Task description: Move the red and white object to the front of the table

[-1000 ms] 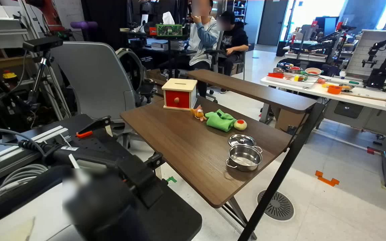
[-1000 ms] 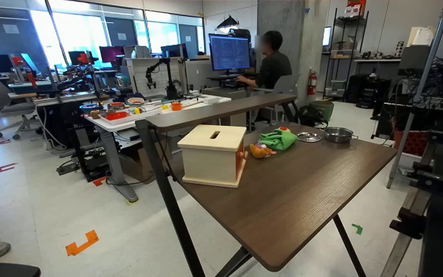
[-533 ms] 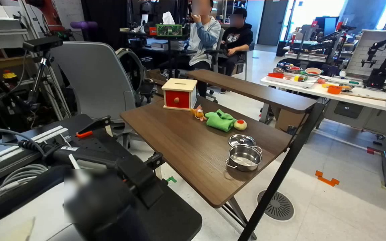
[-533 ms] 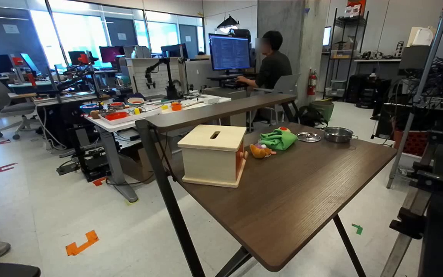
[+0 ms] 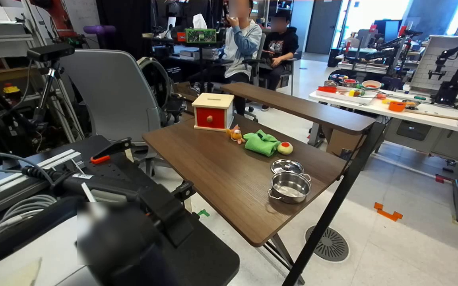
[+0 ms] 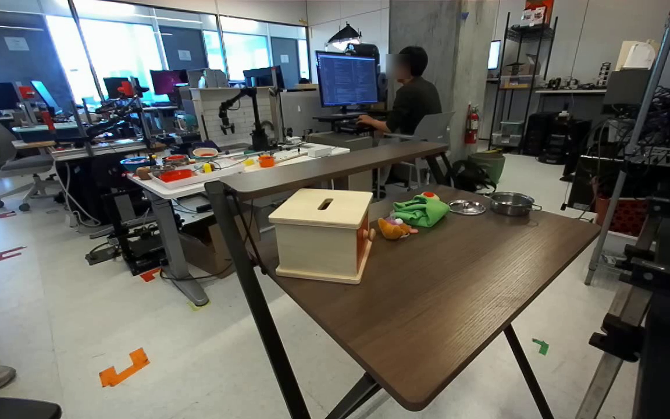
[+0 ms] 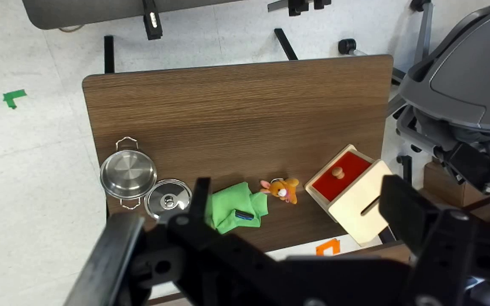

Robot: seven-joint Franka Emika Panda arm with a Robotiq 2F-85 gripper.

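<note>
The red and white object, a cream wooden box with a red drawer front and round knob, stands upright on the table in both exterior views (image 5: 210,118) (image 6: 320,247). It also shows in the wrist view (image 7: 355,208), at the right. The dark brown table (image 5: 201,167) also shows in the wrist view (image 7: 236,106). My gripper (image 7: 296,180) is open and empty high above the table, seen only in the wrist view. Its right finger (image 7: 402,208) overlaps the box's lid in that view; its left finger (image 7: 201,195) overlaps the green cloth's edge.
An orange plush toy (image 7: 282,189) lies beside the box. A green cloth (image 7: 236,206), a cream ball with a red spot (image 5: 285,148), a metal lid (image 7: 168,198) and a metal pot (image 7: 128,174) follow along the table. A raised shelf (image 5: 300,105) runs along one long side.
The seated person in black in an exterior view has shifted posture. The box and other things on the table have not moved.
</note>
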